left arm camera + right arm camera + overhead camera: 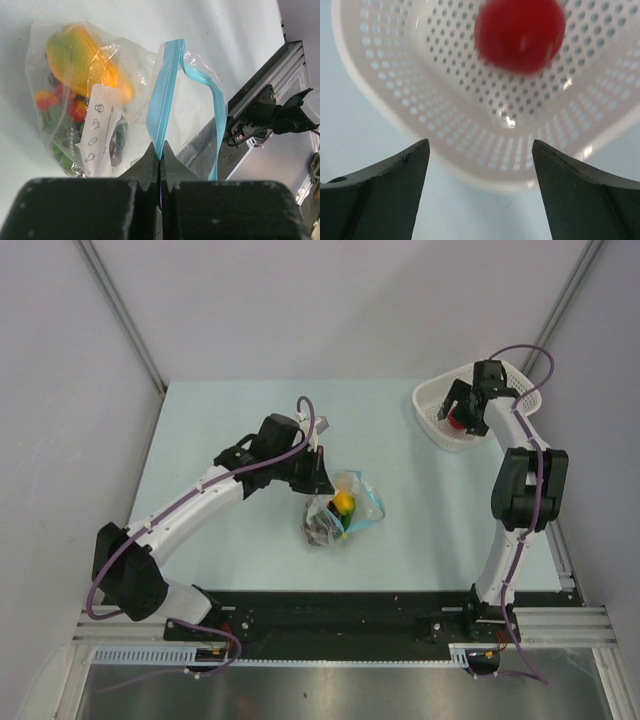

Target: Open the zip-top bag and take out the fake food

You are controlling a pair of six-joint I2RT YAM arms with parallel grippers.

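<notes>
Bag (342, 505): lay mid-table, mango (82, 60) inside.
Left gripper (159, 152): you had it pinched on the blue strip (167, 90); a slip would close the mouth.
Right gripper (480, 150): spread, empty, above the basket (395, 85) holding the apple (520, 32); lowering could catch its rim.

Table (220, 430): pale blue-green top, walls on left, far and right sides. Bag (340, 508): lies just right of centre, toward the near side, crumpled, blue zip strip on its right. Basket (432, 432): white, perforated, at far right corner, well apart from bag. Black rail (340, 608) along near edge.
</notes>
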